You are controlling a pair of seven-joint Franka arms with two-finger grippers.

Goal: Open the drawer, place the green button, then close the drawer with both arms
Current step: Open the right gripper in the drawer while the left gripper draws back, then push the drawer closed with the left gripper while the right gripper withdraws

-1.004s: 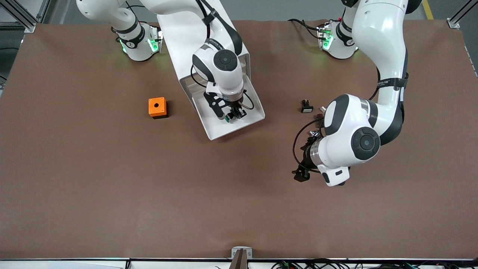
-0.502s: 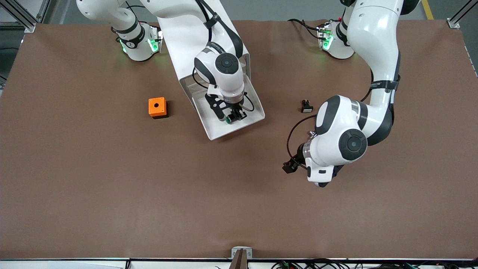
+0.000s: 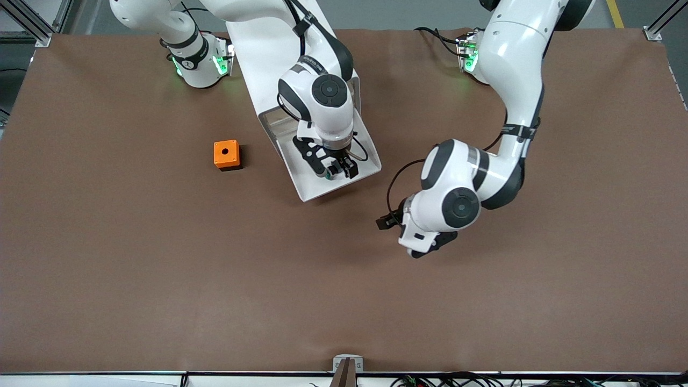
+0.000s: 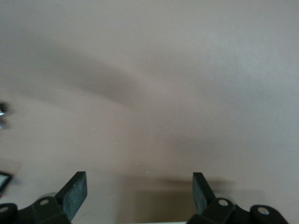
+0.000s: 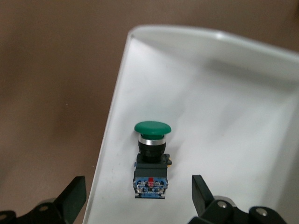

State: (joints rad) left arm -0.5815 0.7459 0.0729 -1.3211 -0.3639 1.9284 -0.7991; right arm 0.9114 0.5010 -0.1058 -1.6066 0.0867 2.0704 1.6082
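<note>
The right tool (image 5: 135, 198) hangs over the open white drawer (image 3: 344, 180), fingers apart, the button (image 5: 151, 158) lying free in the drawer below it. The left tool (image 4: 139, 196), fingers apart too, hovers above bare bench (image 3: 161, 269).

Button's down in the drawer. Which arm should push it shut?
Probably the left. The left gripper, open and empty, hangs over bare table in front of the open drawer. The right gripper, also open, is over the drawer's tray above the button and must retract first.
</note>
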